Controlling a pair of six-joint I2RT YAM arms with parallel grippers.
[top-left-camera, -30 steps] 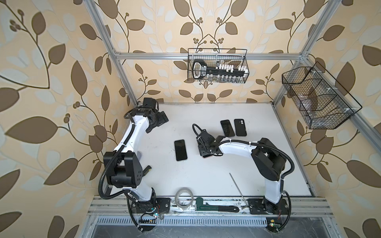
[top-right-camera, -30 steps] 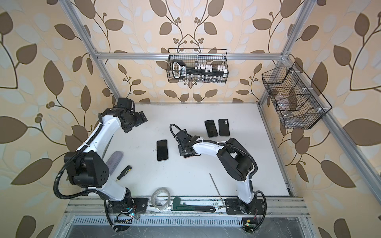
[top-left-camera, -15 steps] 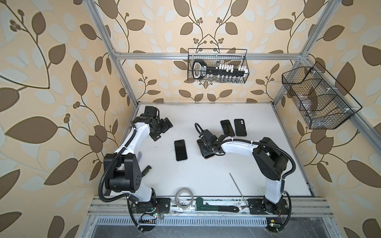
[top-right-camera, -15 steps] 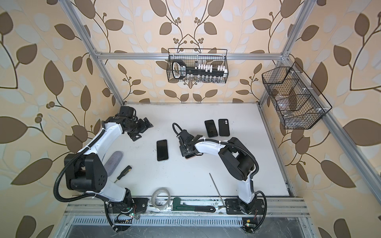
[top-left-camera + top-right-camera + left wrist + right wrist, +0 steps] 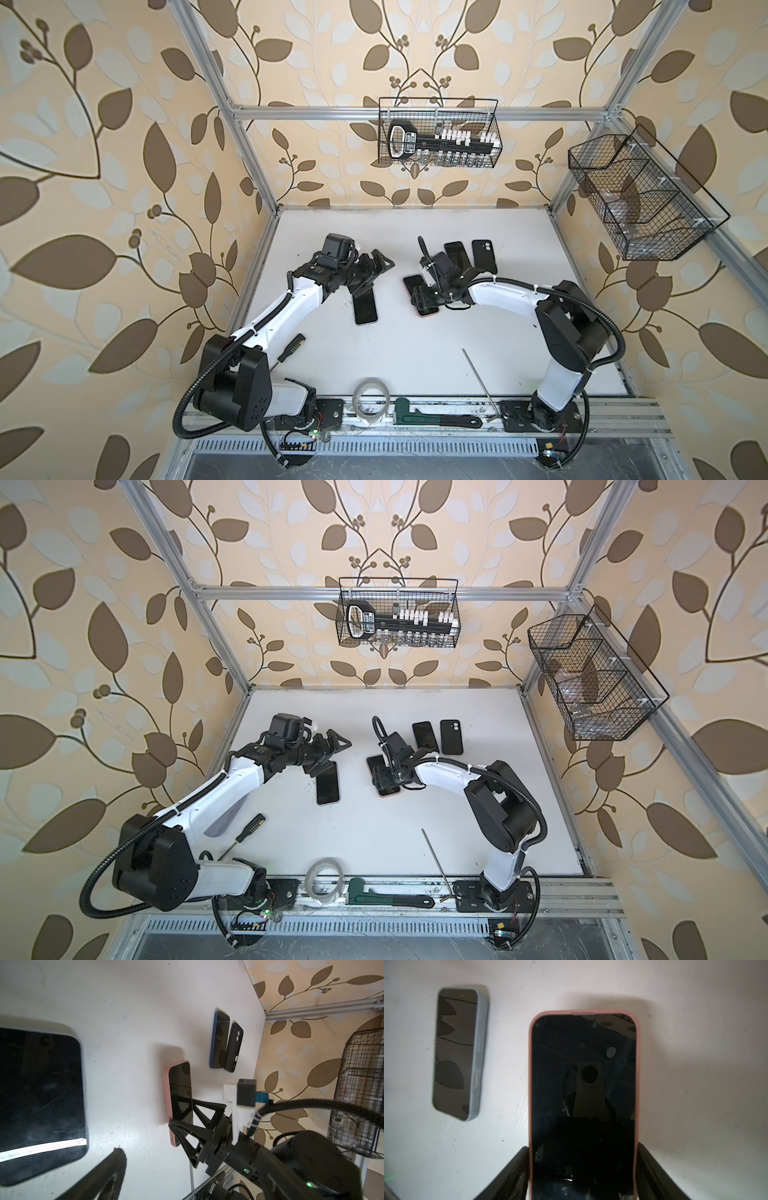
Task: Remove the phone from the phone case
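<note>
Watching, we note right claw (image 5: 583,1147) pinching pink-cased phone (image 5: 583,1064) by its long edges on the desk (image 5: 415,353); left claw (image 5: 374,274) spread wide, empty, over grey-cased phone (image 5: 365,311).

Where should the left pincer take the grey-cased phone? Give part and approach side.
Its two long edges, near the middle, from straight above. The grey-cased phone lies flat, screen up, leaving only its thin sides to pinch; the open left pincer hovers over its far end.
</note>
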